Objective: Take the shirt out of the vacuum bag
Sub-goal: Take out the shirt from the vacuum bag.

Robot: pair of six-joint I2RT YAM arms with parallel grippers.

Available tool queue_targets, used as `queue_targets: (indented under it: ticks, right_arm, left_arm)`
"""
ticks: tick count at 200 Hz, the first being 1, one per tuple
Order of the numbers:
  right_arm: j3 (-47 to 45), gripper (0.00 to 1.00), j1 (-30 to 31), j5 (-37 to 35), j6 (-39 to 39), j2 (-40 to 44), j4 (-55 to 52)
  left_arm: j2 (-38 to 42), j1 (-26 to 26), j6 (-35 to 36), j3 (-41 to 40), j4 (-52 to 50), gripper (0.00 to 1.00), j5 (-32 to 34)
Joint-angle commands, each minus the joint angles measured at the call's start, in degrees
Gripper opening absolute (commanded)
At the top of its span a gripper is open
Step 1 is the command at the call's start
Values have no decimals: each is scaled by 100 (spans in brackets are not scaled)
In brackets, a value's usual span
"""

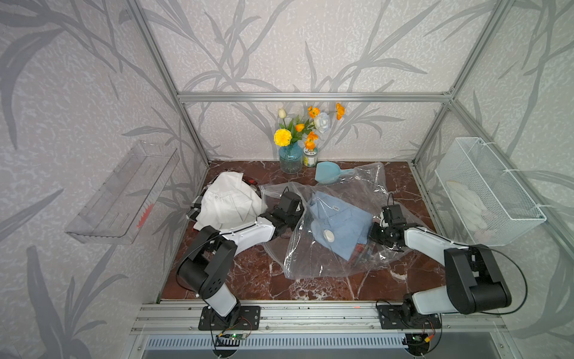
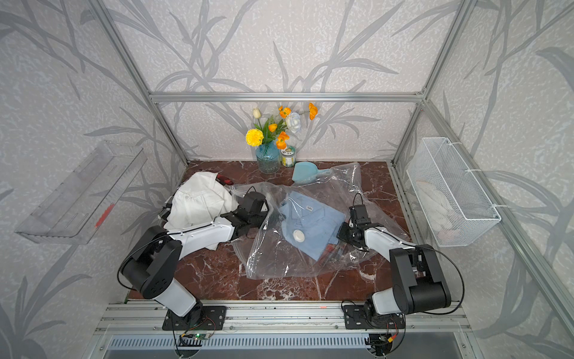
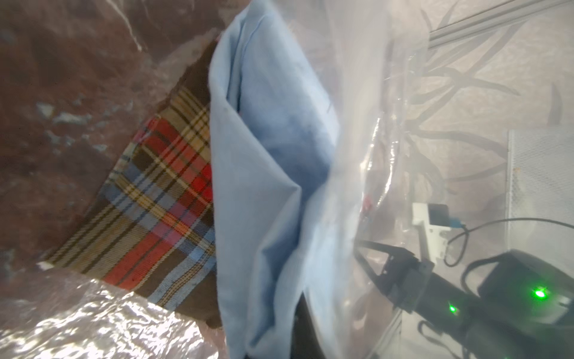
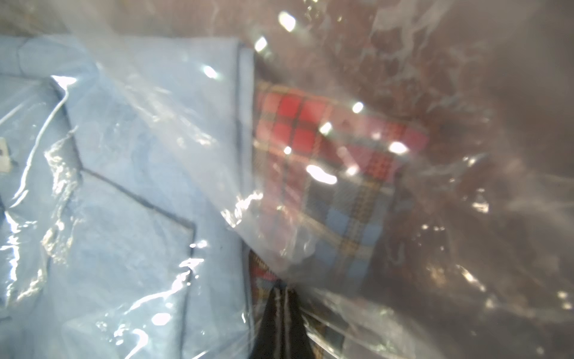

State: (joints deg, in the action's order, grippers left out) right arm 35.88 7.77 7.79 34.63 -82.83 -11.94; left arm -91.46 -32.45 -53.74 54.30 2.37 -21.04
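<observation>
Right up against my left wrist lens is a fold of the blue shirt (image 3: 264, 192), with plaid cloth (image 3: 161, 186) under it and bag film all round. I judge that arm is reaching inside the vacuum bag (image 1: 310, 267). My left gripper (image 1: 301, 217) is closed. The blue cloth runs straight toward it, but the tips are out of sight and I cannot tell whether any cloth is pinched.

In both top views the shirt lies inside the bag in the middle of the desk (image 1: 248, 279), under the white valve cap (image 1: 328, 235). Its collar points toward the back wall and its long axis slants from far left to near right. The left gripper is at its left edge. The right gripper (image 4: 279, 314) is at the opposite edge, outside the film, fingers together and seemingly nipping a crease of the bag.

So the shirt sits between my two grippers, and the way out looks to be toward the left arm. I would draw it that way while the right gripper pins the bag. A white garment (image 1: 230, 202) is heaped beside the left arm.
</observation>
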Motion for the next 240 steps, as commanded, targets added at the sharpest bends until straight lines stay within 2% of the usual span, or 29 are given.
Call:
queue_targets:
  ticks: [1,48,84,136,202,240]
  right_arm:
    - [-173,0,-88,-522,96,-67,-325]
    - [-230,0,-183,-450,129,-57,-291]
    - [-230,0,-201,-432,146,-76,-238]
    - [-222,0,-226,-384,140,-111,-185]
    - [-170,0,-241,-357,114,-163,-158]
    - [-118,0,-250,-327,78,-214,-141]
  left_arm:
    - [492,306,642,281,-1171,0,-306]
    - [1000,952,968,159,-1921,0,-537]
    - [1265,1418,1526,546,-3017,0,-545]
    - [1527,2511,2288,995,-4284,0,-770]
    - [1685,3520,3369,1622,-5672,0,-453]
    - [1831,3919,3718,1950,-6154,0,66]
